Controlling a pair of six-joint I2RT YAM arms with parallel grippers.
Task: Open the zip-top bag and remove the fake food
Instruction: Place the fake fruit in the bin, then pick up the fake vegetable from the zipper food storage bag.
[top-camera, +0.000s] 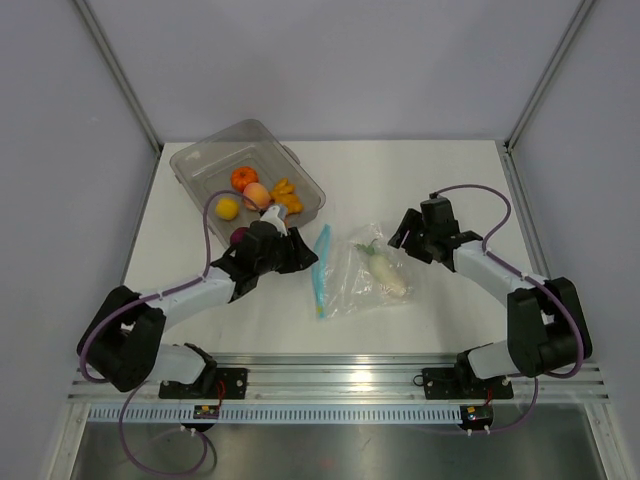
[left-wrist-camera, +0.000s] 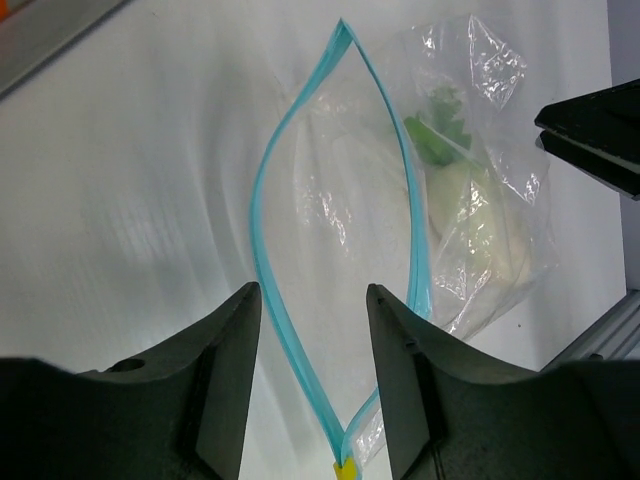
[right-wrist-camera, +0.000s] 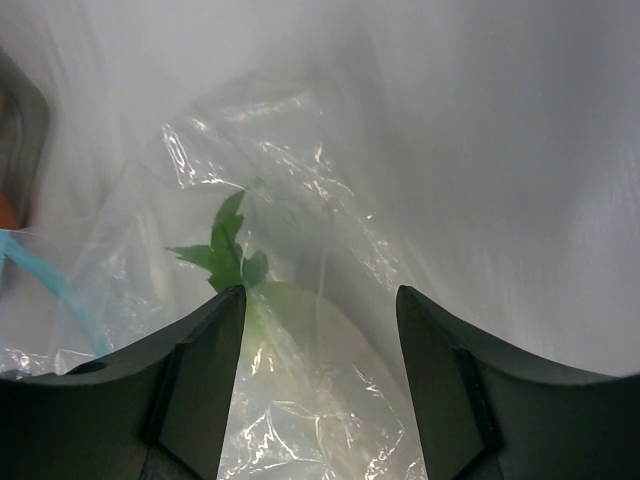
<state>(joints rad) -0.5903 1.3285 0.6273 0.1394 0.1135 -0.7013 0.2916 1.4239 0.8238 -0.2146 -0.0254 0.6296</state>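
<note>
Aluminium rail (top-camera: 340, 365) edges the white table (top-camera: 420, 180) between grey walls (top-camera: 330, 60); both pairs of jaws stand apart

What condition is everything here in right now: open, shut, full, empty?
zip-top bag: zip strip parted, mouth open.
white radish toy: inside the bag, not yet out.
clear tub: lidless, holding things.
toy fruits: loose in the tub.
left gripper: open, at the bag's mouth.
right gripper: open, above the bagged radish.
</note>
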